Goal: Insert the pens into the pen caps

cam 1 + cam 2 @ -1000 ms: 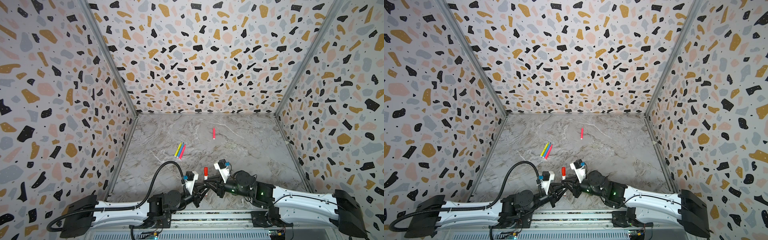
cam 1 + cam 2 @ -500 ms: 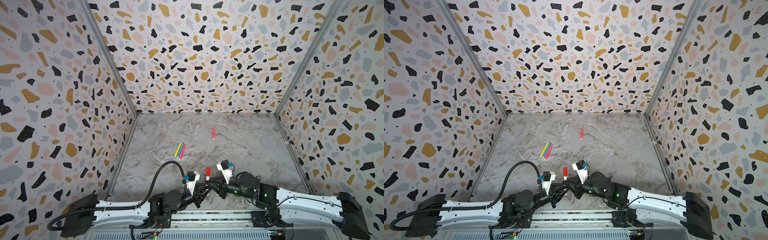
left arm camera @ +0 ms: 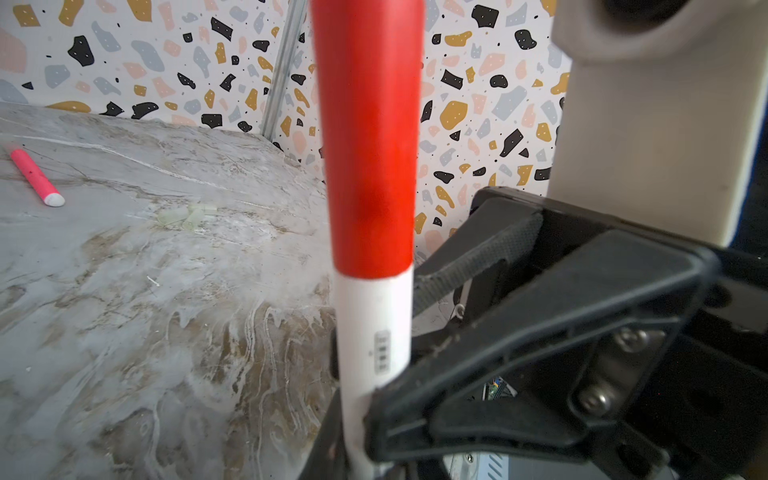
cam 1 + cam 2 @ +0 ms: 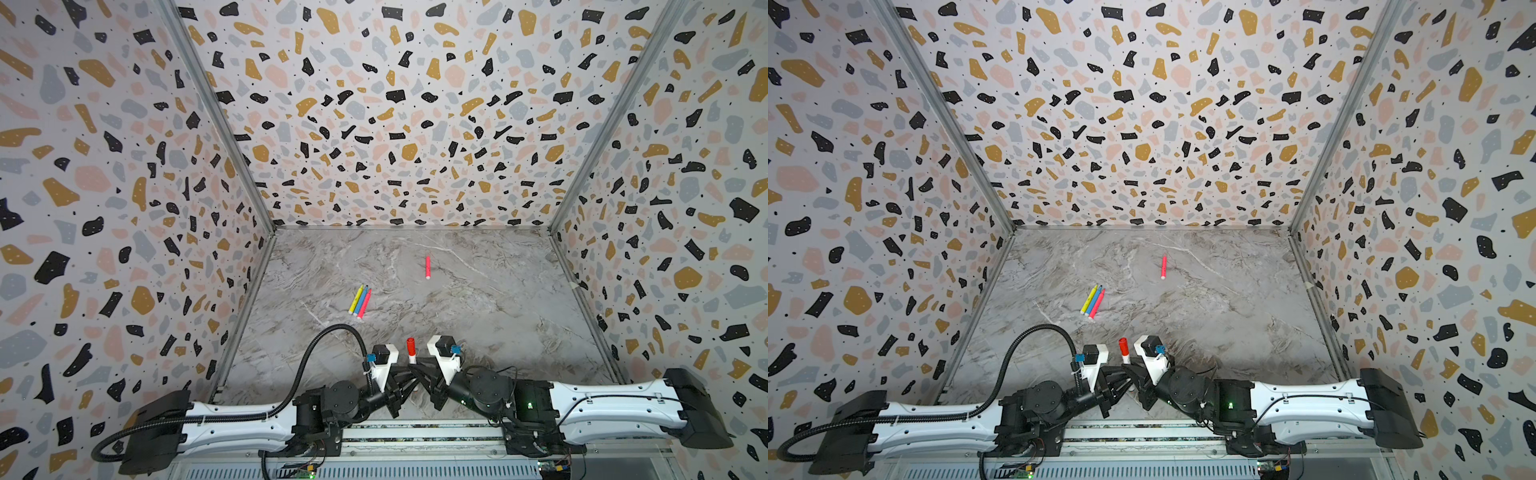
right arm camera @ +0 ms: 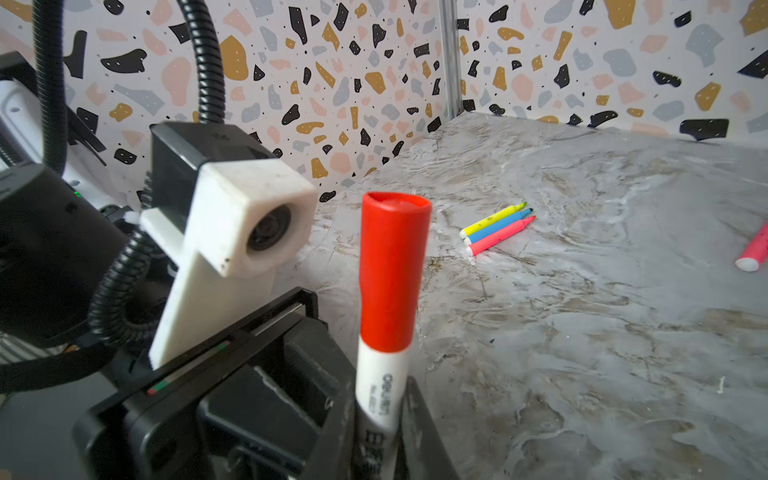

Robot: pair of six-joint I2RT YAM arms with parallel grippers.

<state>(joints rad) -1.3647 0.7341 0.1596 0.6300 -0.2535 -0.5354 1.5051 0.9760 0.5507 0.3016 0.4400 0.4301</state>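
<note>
**Both grippers clamp the capped white marker upright**

In both top views, low at centre frame, the left gripper (image 4: 405,371) and right gripper (image 4: 420,368) meet tip to tip. Each is closed on the white barrel of the white marker (image 4: 411,360). The marker stands upright with its red cap (image 4: 410,344) seated on the top end. Left of centre on the marble table (image 4: 478,316), the yellow pen (image 4: 356,300), blue pen (image 4: 360,301) and pink pen (image 4: 365,304) lie side by side, touching. A second pink pen (image 4: 427,267) lies alone higher up, right of centre.
</note>
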